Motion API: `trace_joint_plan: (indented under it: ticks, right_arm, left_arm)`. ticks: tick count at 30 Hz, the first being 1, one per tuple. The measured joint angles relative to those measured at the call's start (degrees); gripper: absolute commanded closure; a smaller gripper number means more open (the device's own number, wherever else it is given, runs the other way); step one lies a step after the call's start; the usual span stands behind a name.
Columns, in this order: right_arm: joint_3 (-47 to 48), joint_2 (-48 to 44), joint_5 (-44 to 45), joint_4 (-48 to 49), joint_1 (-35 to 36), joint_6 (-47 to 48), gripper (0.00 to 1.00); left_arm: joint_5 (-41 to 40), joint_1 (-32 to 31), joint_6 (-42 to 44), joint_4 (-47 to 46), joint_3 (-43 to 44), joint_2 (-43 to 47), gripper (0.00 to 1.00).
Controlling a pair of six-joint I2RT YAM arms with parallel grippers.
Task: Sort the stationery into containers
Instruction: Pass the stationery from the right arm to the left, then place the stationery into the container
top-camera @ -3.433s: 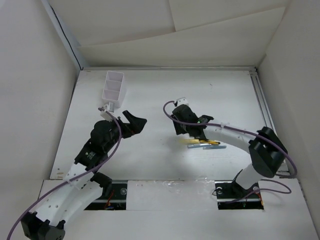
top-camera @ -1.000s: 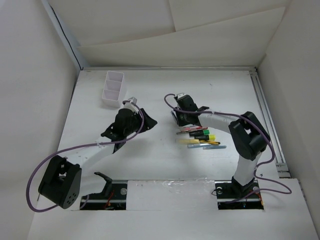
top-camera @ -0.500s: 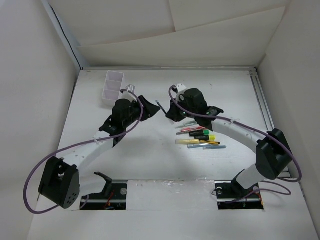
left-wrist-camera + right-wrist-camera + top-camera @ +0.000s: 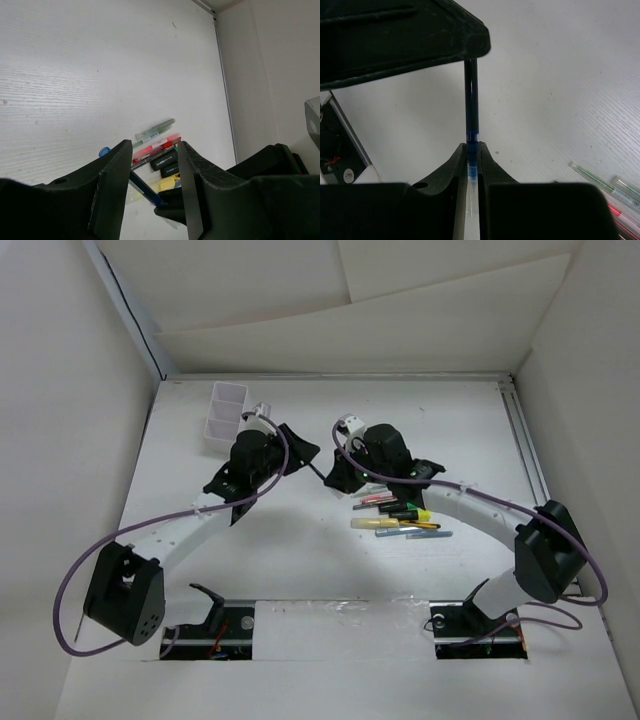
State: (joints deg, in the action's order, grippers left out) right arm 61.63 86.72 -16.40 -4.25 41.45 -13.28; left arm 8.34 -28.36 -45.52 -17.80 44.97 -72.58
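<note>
My right gripper point(image 4: 473, 146) is shut on a dark blue pen point(image 4: 471, 100) and holds it above the table, in the top view point(image 4: 333, 473) just left of the pile. The pen point(image 4: 145, 189) points at my left gripper point(image 4: 152, 162). That gripper's jaws stand open near the pen's free end, which sticks out past the left finger. In the top view the left gripper point(image 4: 300, 454) faces the right one at mid-table. The rest of the stationery point(image 4: 395, 515) lies in a loose row: red, green, black, yellow and light blue pieces. The white three-compartment container point(image 4: 212, 410) stands at the back left.
White walls close the table on the left, back and right. A metal rail point(image 4: 530, 470) runs along the right edge.
The right gripper has lifted the blue pen off the pile and carried it left. The left gripper has swung in to meet it, and the pen's end now sticks out past the outer side of its left finger.
</note>
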Motion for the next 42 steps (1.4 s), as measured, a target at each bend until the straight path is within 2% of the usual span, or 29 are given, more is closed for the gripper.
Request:
trace_joint_plan:
  ticks: [4,8,13,20,23,27,31,32,35,38,42]
  right_arm:
    - [-0.7,-0.6,1.2,0.1,0.3,0.0,1.00]
    - [-0.7,-0.6,3.1,0.5,0.4,0.0,1.00]
    - [-0.7,-0.8,3.6,1.2,0.9,0.0,1.00]
    - [-0.7,-1.9,3.3,2.1,1.4,0.0,1.00]
    - [-1.4,-1.9,3.3,2.1,1.4,-0.3,1.00]
    - [-1.8,-1.8,3.6,2.1,1.8,-0.7,1.00]
    - [-1.8,-1.8,3.8,2.8,2.1,-1.3,0.74]
    - [-1.8,-1.8,3.7,2.9,2.1,-1.6,0.62]
    - [-1.7,-1.9,4.2,3.3,2.1,-2.0,0.46]
    - [-1.7,-2.5,6.3,3.3,2.1,-2.6,0.44]
    - [-2.3,-5.6,10.5,4.7,2.1,-3.7,0.44]
  left_arm:
    - [-1.7,0.0,0.0,0.4,-0.7,2.5,0.60]
    - [-3.4,0.0,0.0,0.6,-1.5,4.5,0.53]
    - [-3.9,0.1,0.0,1.0,-1.7,4.4,0.54]
    - [-3.0,0.1,-0.3,0.9,-1.7,-0.8,0.70]
    - [-2.1,0.1,-0.7,0.1,-1.6,-1.8,0.88]
    - [-0.6,-0.2,-3.0,-2.3,-1.5,-1.7,1.00]
    - [-1.2,-0.2,-3.2,-2.4,-1.4,-1.0,1.00]
    - [-1.6,-0.3,-2.8,-2.1,-1.4,-0.9,1.00]
    - [-4.4,0.5,-1.6,1.0,-0.5,-0.9,1.00]
    - [-10.4,2.6,-0.5,5.3,2.9,-1.2,1.00]
    - [-21.5,4.8,1.5,9.9,14.0,-5.3,1.00]
